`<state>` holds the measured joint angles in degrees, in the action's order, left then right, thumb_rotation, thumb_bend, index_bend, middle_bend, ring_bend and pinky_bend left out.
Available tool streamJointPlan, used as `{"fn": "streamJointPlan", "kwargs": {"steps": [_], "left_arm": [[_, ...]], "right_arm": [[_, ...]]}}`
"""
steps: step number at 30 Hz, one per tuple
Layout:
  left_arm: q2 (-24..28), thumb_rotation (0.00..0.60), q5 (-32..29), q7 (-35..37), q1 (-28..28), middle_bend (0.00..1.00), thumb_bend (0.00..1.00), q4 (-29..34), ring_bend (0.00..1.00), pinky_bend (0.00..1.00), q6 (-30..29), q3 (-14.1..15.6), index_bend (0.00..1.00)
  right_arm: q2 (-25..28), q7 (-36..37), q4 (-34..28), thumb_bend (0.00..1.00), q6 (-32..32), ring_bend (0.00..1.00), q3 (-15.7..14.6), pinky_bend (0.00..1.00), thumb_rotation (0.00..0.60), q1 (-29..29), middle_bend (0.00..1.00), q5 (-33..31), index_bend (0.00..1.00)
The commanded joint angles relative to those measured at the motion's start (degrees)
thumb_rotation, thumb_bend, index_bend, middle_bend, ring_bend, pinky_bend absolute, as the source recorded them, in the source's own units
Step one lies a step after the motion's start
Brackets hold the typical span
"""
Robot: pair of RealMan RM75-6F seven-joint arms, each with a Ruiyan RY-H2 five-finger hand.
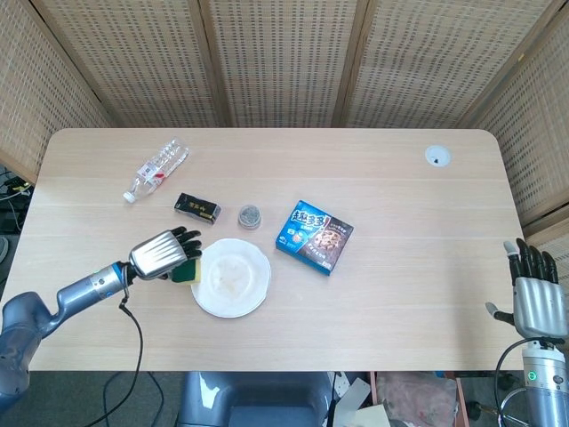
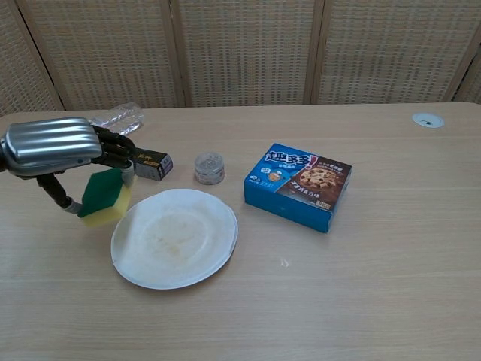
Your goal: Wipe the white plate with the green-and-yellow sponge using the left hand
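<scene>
My left hand point(image 1: 164, 253) point(image 2: 62, 147) holds the green-and-yellow sponge point(image 2: 104, 196) point(image 1: 188, 269) lifted off the table, green face toward the chest camera, yellow layer at the bottom. The sponge hangs just over the left rim of the white plate point(image 2: 175, 238) point(image 1: 231, 278), which shows faint brownish smears in its middle. My right hand point(image 1: 534, 298) stands at the table's right front corner, fingers straight and apart, holding nothing; only the head view shows it.
A small black box point(image 2: 152, 164) and a clear water bottle point(image 2: 119, 115) lie behind my left hand. A small round tin point(image 2: 210, 167) sits behind the plate, and a blue cookie box point(image 2: 299, 185) lies to its right. A white disc point(image 2: 428, 119) marks the far right.
</scene>
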<state>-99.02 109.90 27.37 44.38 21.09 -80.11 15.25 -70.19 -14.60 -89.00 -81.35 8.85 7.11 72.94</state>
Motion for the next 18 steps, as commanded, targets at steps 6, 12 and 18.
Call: {"fn": "streamJointPlan", "kwargs": {"steps": [6,12,18], "left_arm": [[-0.8,0.6,1.5,-7.7,8.3,0.39,0.19,10.7,0.21,0.34,9.6,0.0,0.56],[-3.1,0.6,1.1,-9.0,9.6,0.39,0.19,10.2,0.22,0.35,13.8,0.1,0.57],[-6.2,0.6,1.4,-9.9,10.1,0.39,0.19,7.1,0.22,0.35,15.9,1.0,0.57]], "right_arm": [[0.4,0.8,0.2,0.0,0.0,0.0,0.2,0.0,0.6,-0.2,0.0,-0.7,0.0],[0.7,1.1,0.3,0.0,0.8,0.0,0.1,0.0,0.6,-0.2,0.0,-1.4,0.0],[0.9,0.8,0.3,0.0,1.1,0.0,0.1,0.0,0.6,-0.2,0.0,-1.8,0.0]]}}
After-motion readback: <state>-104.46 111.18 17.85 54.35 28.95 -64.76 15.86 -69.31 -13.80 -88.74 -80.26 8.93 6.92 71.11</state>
